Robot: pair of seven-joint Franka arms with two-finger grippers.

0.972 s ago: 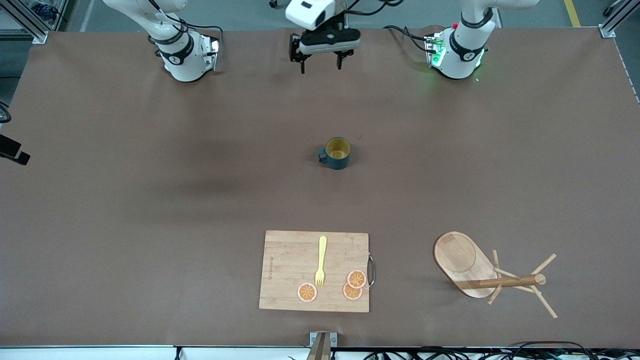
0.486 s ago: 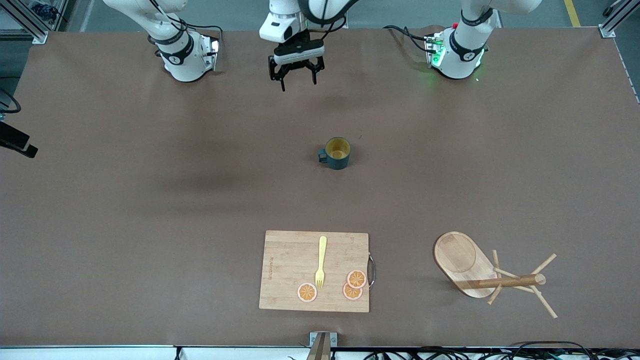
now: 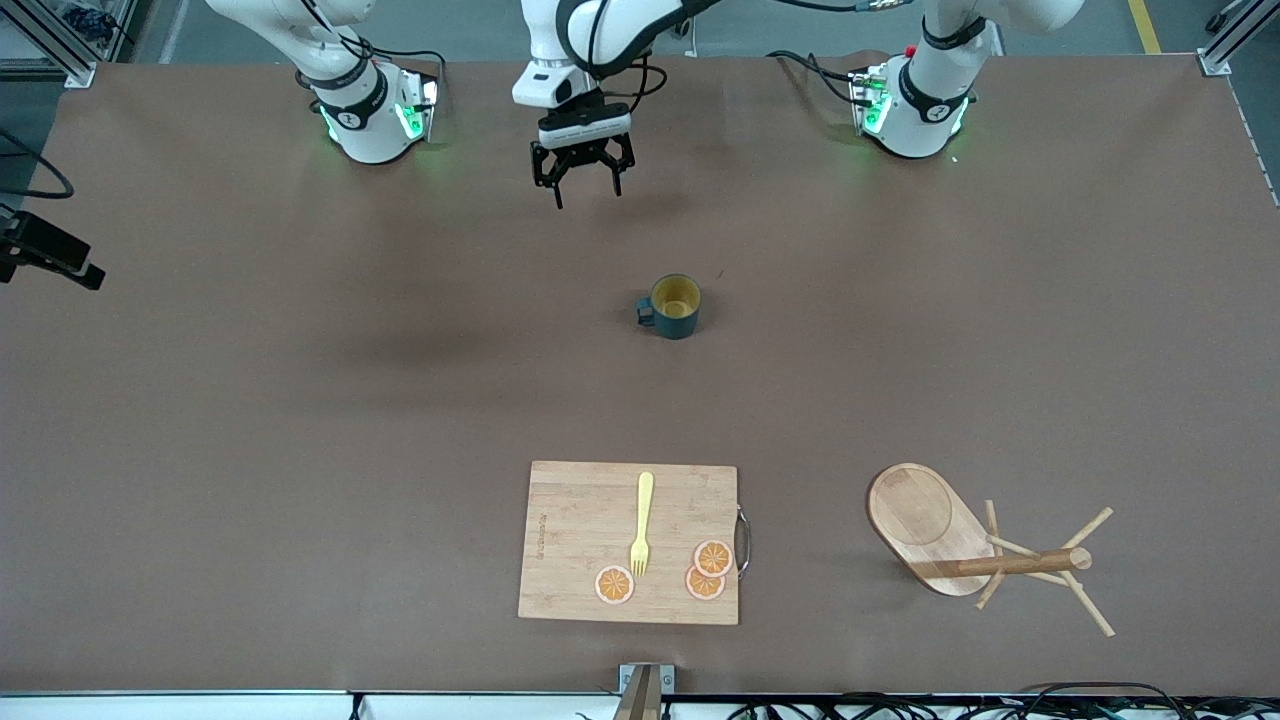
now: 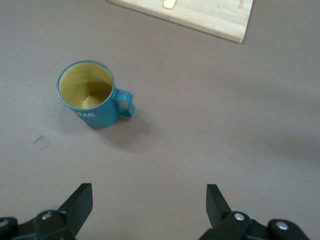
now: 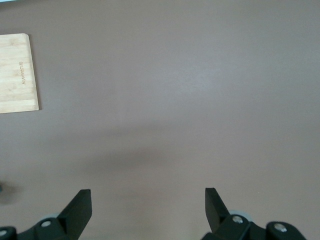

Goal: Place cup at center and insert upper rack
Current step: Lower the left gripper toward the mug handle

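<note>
The dark teal cup with a yellow inside stands upright near the table's middle; it also shows in the left wrist view, handle out to its side. The upper rack, a light wooden mug tree, lies on its side toward the left arm's end, near the front camera. My left gripper is open and empty, up in the air over bare table between the two bases, apart from the cup. My right gripper is open and empty over bare table; the front view shows only a dark part at its edge.
A rectangular wooden cutting board lies near the front camera, nearer than the cup, with a yellow fork and three orange slices on it. Its edge shows in the left wrist view and the right wrist view.
My left gripper has come down from the table's edge between the bases and shifted toward the right arm's end. The right arm's dark part at the view's edge has moved upward in the view.
</note>
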